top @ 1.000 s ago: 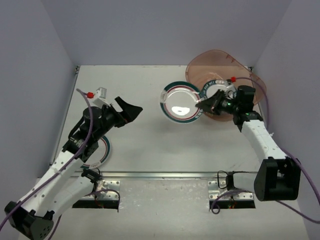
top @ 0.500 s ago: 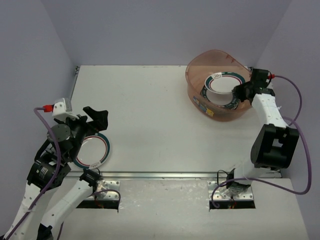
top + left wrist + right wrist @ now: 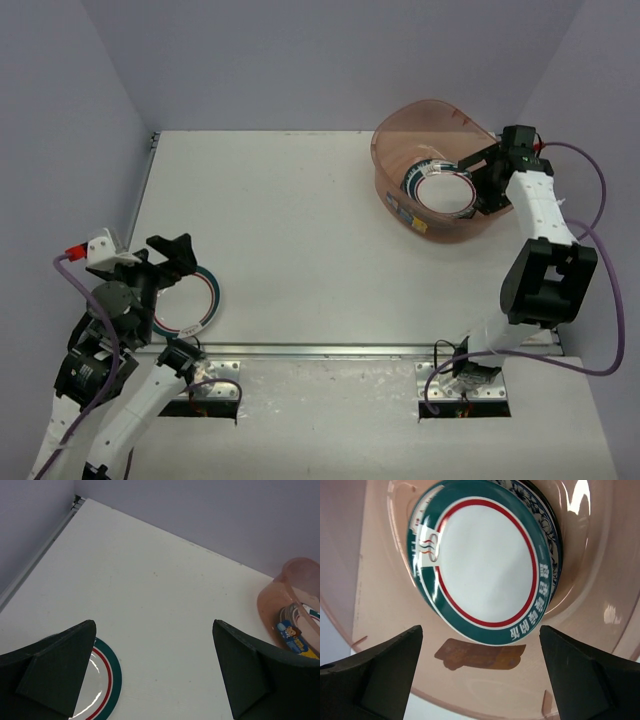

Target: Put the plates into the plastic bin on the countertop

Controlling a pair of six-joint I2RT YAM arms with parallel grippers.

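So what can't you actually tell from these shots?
- Plates stacked in the tub: right wrist view, the top plate covers those beneath, so no count.
- The loose plate: left wrist view, cut off by the bottom edge and the left hand.
- The sticker: too small to read.

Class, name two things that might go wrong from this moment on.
The countertop plate lies flat near the metal rail; the open left gripper may slide it instead of lifting it. In the plastic bin, the teal-rimmed plate sits off-centre on the stack, so another dropped there may slip or chip.
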